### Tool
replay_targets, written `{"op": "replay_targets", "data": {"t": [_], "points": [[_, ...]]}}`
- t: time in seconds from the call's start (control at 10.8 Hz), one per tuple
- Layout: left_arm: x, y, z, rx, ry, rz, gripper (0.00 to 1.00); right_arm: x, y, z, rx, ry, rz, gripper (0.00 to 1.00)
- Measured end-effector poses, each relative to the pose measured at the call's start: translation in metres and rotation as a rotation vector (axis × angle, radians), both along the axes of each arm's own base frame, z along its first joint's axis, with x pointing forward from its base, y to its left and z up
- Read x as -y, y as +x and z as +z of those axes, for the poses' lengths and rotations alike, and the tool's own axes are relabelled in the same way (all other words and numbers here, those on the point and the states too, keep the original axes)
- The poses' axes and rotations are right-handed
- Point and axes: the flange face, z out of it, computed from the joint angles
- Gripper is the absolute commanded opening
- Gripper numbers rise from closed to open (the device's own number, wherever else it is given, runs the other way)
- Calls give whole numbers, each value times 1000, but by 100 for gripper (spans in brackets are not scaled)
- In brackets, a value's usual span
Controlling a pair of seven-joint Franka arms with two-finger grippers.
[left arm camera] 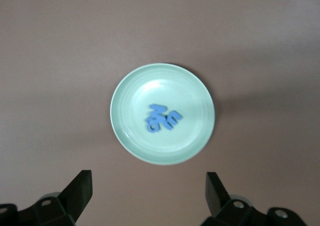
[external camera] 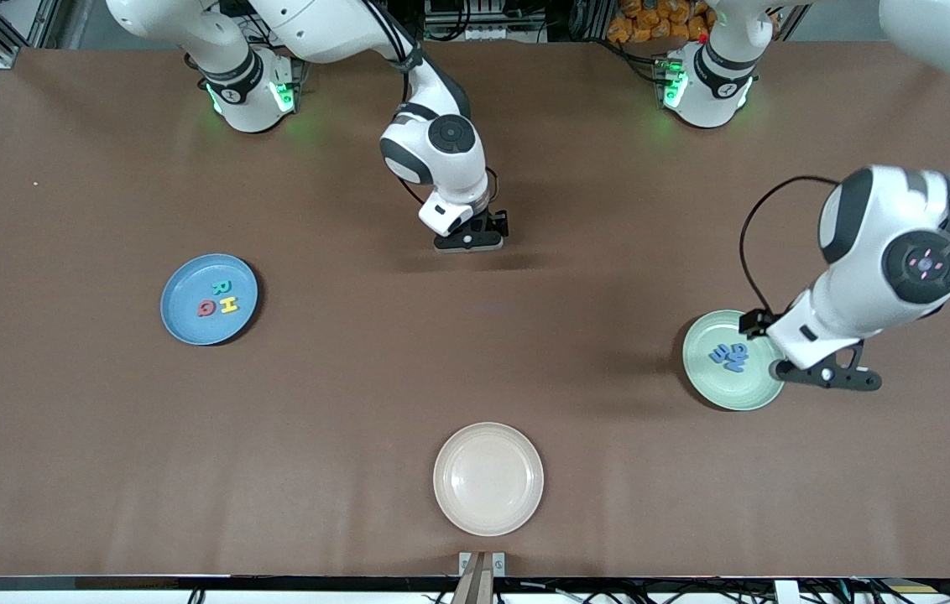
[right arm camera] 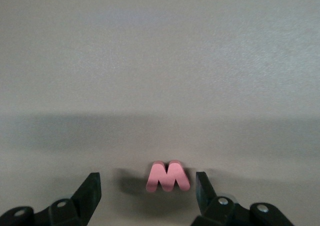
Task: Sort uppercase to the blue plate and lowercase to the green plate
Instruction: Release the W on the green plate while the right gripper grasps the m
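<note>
Right gripper (right arm camera: pixel 148 196) spread astride red M (right arm camera: pixel 168 176), low on tabletop (external camera: pixel 475 352) to pinch it; left gripper (left arm camera: pixel 149 193) spread above green plate (left arm camera: pixel 200 86), blue letters (left arm camera: pixel 162 118) dropped there.

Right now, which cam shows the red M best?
Right wrist view: the red M lies on the table between the right gripper fingers. Front view hides it under that gripper. Left wrist view misses it.

We see the blue plate (external camera: pixel 181 323) at the middle left of the front frame, holding a teal R (external camera: pixel 221 288), yellow H (external camera: pixel 228 304) and red G (external camera: pixel 206 309). The green plate (external camera: pixel 743 394) at right carries three blue letters (external camera: pixel 729 356) — overlapping. A red M (right arm camera: pixel 168 176) lies flat on the table — low in the right wrist frame.
</note>
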Motion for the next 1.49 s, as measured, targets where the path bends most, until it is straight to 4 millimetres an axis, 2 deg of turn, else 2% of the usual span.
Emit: {"op": "replay_targets", "data": {"t": [0.19, 0.28, 0.74, 1.02, 1.3, 1.49], "points": [[11, -16, 37, 6, -37, 13, 100, 2, -3, -5, 0, -2, 9, 82], [15, -22, 52, 19, -36, 17, 100, 3, -4, -6, -1, -5, 16, 76], [6, -44, 109, 76, -41, 49, 100, 7, -5, -9, -5, -15, 26, 64], [-3, -48, 127, 89, -121, 102, 100, 8, -5, -9, -5, -22, 48, 45], [-22, -47, 129, 82, -188, 179, 100, 8, -4, -7, -1, -21, 58, 28], [-21, -47, 129, 81, -191, 184, 100, 7, -4, -5, 0, -20, 59, 24]]}}
